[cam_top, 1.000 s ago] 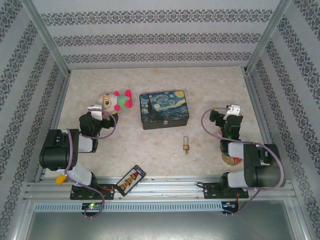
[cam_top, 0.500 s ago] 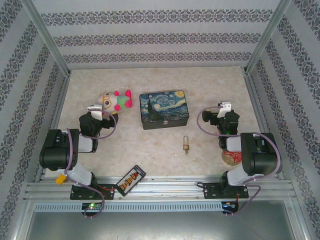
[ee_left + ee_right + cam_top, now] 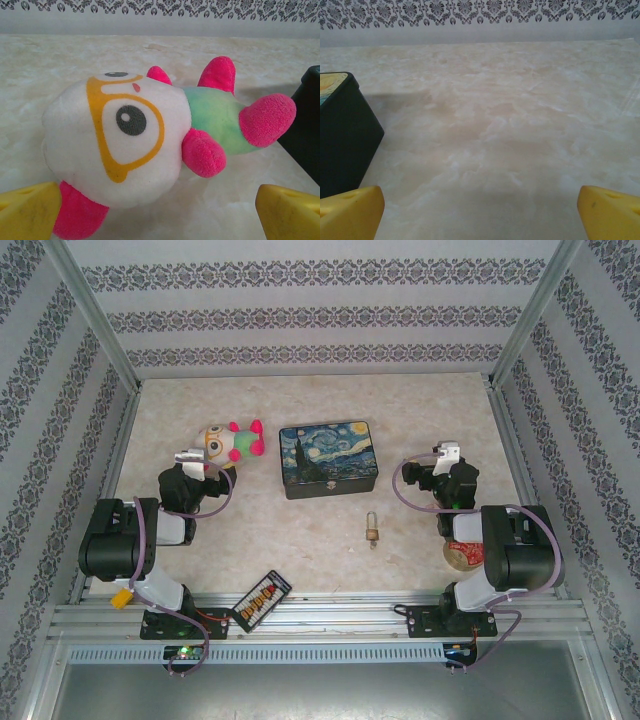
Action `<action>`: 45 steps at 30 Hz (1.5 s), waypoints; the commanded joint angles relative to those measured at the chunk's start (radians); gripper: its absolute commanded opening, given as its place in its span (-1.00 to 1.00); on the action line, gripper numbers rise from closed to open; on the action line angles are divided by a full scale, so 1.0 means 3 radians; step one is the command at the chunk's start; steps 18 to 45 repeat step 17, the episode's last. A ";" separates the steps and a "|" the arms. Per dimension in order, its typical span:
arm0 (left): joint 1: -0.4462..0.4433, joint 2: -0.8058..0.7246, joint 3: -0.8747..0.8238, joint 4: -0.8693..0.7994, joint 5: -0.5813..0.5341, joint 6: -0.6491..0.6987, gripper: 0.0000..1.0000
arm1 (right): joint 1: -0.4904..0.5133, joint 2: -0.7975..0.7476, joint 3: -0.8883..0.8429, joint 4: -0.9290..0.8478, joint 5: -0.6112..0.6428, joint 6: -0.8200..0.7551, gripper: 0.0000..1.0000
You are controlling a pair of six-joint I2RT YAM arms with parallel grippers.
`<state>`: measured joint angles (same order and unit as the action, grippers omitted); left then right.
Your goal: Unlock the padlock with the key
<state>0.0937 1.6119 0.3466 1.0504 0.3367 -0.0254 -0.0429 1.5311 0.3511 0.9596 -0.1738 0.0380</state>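
Padlock (image 3: 372, 529) lies flat on the table (image 3: 300, 535) between the arms, near the painted box (image 3: 328, 459); key too small to make out. Both claws spread, empty: right gripper (image 3: 480, 215) over bare table, left gripper (image 3: 160, 214) facing the plush toy (image 3: 125, 135). Risk — light lock skids away if pinched off-centre.

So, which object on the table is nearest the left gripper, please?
The plush toy, directly before the left gripper; the box and padlock lie farther off.
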 commanded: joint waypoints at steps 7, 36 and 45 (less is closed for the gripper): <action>0.0020 -0.0030 0.0000 0.0000 0.0034 0.0047 0.99 | 0.0046 0.0000 0.0041 0.0053 -0.0020 -0.0069 0.97; 0.0020 -0.0030 0.0000 -0.0009 0.0036 0.0049 0.99 | 0.0056 -0.0004 0.0041 0.0048 -0.0002 -0.0066 0.96; 0.0020 -0.0030 0.0000 -0.0009 0.0036 0.0049 0.99 | 0.0056 -0.0004 0.0041 0.0048 -0.0002 -0.0066 0.96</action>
